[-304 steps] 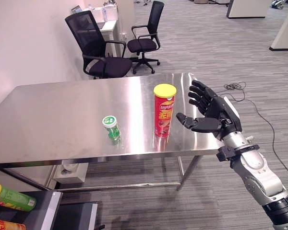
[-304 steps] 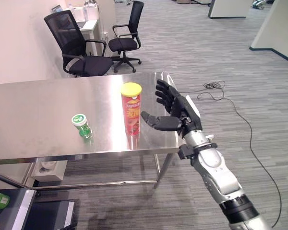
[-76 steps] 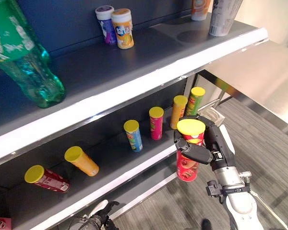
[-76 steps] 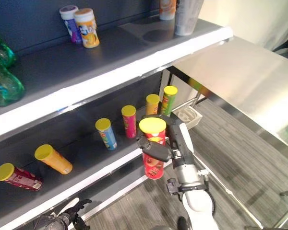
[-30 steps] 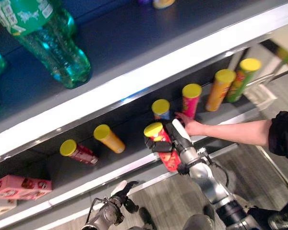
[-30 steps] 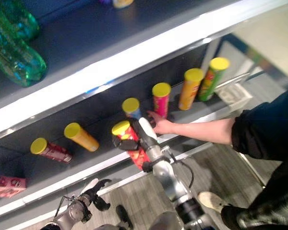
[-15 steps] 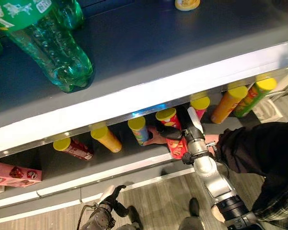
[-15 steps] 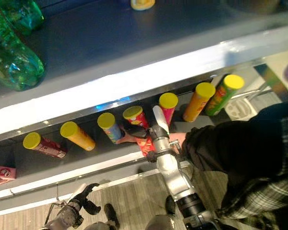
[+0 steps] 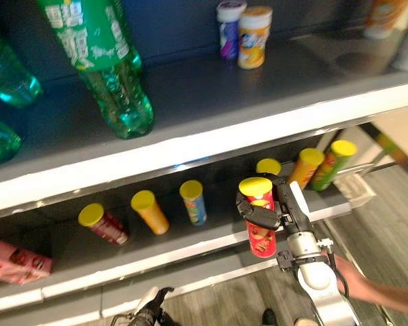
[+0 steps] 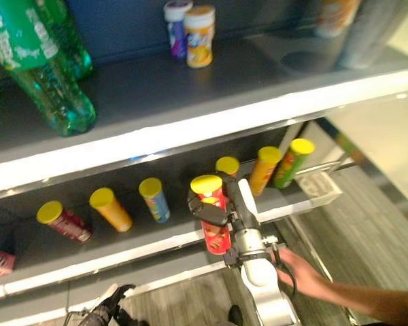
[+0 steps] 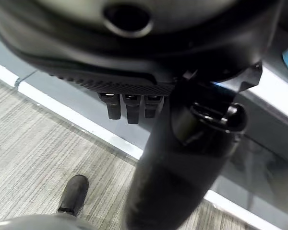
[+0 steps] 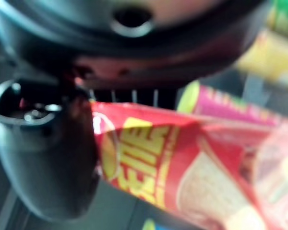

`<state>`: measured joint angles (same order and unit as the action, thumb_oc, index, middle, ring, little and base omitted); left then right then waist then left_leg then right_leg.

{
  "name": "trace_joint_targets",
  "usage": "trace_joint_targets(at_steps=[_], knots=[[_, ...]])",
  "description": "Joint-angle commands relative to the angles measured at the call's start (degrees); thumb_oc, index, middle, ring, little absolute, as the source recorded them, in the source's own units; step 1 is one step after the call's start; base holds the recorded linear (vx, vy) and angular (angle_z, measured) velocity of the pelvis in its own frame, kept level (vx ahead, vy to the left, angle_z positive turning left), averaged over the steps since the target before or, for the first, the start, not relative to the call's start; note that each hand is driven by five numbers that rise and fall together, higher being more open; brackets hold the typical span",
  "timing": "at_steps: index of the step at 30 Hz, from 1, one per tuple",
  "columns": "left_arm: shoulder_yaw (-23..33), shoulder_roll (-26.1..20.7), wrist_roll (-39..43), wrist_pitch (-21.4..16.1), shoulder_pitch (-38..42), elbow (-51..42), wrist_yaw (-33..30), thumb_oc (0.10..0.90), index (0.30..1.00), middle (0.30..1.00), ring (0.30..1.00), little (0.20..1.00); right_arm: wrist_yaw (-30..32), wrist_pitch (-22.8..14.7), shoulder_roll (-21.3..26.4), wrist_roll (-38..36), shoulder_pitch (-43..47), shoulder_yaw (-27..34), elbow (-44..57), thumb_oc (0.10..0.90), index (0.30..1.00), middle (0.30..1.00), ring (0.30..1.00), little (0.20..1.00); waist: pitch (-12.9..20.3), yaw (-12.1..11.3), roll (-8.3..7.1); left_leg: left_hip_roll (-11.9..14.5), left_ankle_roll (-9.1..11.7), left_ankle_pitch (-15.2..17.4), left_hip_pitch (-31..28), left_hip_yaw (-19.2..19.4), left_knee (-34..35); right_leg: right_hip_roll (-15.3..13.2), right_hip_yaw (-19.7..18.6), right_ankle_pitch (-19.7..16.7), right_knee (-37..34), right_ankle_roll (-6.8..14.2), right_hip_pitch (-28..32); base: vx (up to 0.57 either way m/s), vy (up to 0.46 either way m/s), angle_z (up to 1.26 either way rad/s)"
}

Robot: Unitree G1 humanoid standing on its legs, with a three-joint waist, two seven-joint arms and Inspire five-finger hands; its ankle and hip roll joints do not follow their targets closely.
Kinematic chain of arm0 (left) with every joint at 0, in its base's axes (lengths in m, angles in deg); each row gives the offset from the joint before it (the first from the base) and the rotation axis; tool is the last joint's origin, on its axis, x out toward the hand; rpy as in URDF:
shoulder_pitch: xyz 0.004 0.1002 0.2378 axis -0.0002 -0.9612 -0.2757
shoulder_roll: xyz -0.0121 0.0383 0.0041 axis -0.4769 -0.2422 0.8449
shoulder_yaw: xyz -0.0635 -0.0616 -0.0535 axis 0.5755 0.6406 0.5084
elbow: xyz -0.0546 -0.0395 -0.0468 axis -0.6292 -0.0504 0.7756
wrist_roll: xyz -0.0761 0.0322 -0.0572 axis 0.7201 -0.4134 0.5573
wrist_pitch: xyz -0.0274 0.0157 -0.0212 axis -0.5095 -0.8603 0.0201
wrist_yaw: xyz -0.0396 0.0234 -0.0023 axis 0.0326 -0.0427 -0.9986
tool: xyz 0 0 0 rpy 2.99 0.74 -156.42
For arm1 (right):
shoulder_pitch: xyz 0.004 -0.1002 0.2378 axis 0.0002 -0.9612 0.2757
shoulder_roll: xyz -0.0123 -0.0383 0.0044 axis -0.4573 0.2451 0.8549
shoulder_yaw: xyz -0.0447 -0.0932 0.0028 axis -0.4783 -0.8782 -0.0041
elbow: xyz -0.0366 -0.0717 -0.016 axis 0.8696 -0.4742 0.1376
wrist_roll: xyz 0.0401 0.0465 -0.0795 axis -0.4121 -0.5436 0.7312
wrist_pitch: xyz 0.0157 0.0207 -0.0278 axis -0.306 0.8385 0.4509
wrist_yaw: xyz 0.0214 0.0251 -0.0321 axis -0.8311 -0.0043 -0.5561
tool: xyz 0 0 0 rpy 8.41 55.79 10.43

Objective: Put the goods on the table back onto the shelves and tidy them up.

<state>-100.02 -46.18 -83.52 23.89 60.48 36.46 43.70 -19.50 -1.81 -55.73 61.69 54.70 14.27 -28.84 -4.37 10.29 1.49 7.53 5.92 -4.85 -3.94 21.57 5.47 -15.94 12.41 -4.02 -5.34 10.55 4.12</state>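
Red with a yellow lid, the crisp can (image 9: 258,219) was where I looked first: my right hand (image 9: 275,204) had its fingers and thumb curled round it, holding it upright just in front of the lower shelf (image 9: 190,248), at the shelf's front edge. In the right wrist view I saw the same red can (image 12: 192,163) lying across the palm, with the thumb (image 12: 43,153) wrapped against its side.

On the lower shelf behind it stood a row of other cans: a blue one (image 9: 193,201), an orange one (image 9: 148,211) leaning, and a dark red one (image 9: 103,223) standing upright towards the left. To the right I made out a yellow lid (image 9: 268,166) just behind my hand, then an orange can (image 9: 305,167) and a green can (image 9: 332,164) leaning together. A pink box (image 9: 15,261) lay at the far left.

On the upper shelf (image 9: 211,136) stood green bottles (image 9: 109,64) and two small tubs, purple (image 9: 228,28) and orange (image 9: 253,37), side by side.

A person's hand (image 10: 299,273) reached in beside my right forearm, low on the right.

My left hand (image 11: 129,103) hung over the grey floor, its fingers open and holding nothing.
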Motion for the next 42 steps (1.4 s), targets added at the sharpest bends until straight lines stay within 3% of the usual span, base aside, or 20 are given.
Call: trace_joint_targets(at_steps=[1, 17, 22, 29, 34, 42], knots=[[0.4, -0.8, -0.7, -2.1, 6.7, 2.1, -1.0, 0.8, 0.9, 0.9, 0.9, 0.9, 0.9, -7.9, -0.2, -0.3, 8.7, -0.4, 4.4, 0.4, 0.3, 0.3, 0.3, 0.3, 1.3, -1.1, 1.42, 9.1, 2.7, 5.3, -4.3, 0.6, -0.5, -1.3, -0.4, -4.4, 0.3, -1.4, -0.3, 0.06, -0.019, -0.08], [1.9, -2.8, -2.8, -1.8, 4.8, 1.3, -2.6, 0.8, 0.9, 0.9, 0.9, 0.9, 7.8, -9.6, -9.0, -0.1, 14.5, -3.8, -13.5, 0.4, 0.3, 0.3, 0.3, 0.3, -1.1, -2.1, 3.25, 8.2, 2.3, 5.7, -3.8, 0.2, -0.5, -2.5, -0.4, -4.5, 0.3, -1.4, -0.4, 0.02, 0.002, -0.04], [1.2, -4.7, -3.6, -1.8, 5.5, -0.1, -3.1, 0.8, 0.9, 0.9, 0.9, 0.9, 12.7, -9.8, -11.5, 2.6, 22.3, -3.7, -19.4, 0.4, 0.3, 0.3, 0.3, 0.3, -3.7, -3.3, 4.84, 6.8, 2.0, 5.3, -0.7, -0.8, -0.5, -4.2, 0.3, -5.9, 0.3, -0.9, -2.5, -0.06, 0.035, 0.07], [1.3, -6.4, -3.6, -1.9, 6.2, -0.3, -3.5, 0.8, 0.9, 0.9, 0.9, 0.9, 16.6, -9.4, -11.8, 5.3, 29.2, -2.3, -21.3, 0.4, 0.3, 0.3, 0.3, 0.3, -6.5, -4.6, 6.16, 5.3, 1.6, 4.5, 2.5, -1.8, -0.5, -5.6, 0.6, -7.2, 0.3, -0.6, -5.2, -0.07, 0.022, 0.07], [-0.5, -8.0, -3.7, -2.2, 8.4, -1.5, -3.9, 0.8, 0.9, 0.9, 0.9, 0.9, 22.8, -9.9, -11.9, 8.8, 36.8, 0.9, -21.5, 0.4, 0.3, 0.3, 0.3, 0.3, -9.6, -5.7, 7.9, 4.1, 1.3, 3.9, 5.0, -3.1, -0.5, -7.1, 1.1, -8.3, 0.3, -0.4, -6.9, -0.07, 0.021, 0.04], [0.3, -9.6, -3.8, -2.9, 9.6, -2.0, -4.7, 0.8, 0.9, 0.9, 0.9, 0.9, 30.1, -12.2, -6.5, 18.3, 40.8, 4.1, -22.2, 0.4, 0.3, 0.3, 0.3, 0.3, -13.5, -7.0, 10.41, 2.7, 1.1, 3.5, 7.2, -5.2, -0.5, -8.8, 2.5, -9.0, 0.3, 0.1, -7.5, -0.05, 0.01, 0.1]])
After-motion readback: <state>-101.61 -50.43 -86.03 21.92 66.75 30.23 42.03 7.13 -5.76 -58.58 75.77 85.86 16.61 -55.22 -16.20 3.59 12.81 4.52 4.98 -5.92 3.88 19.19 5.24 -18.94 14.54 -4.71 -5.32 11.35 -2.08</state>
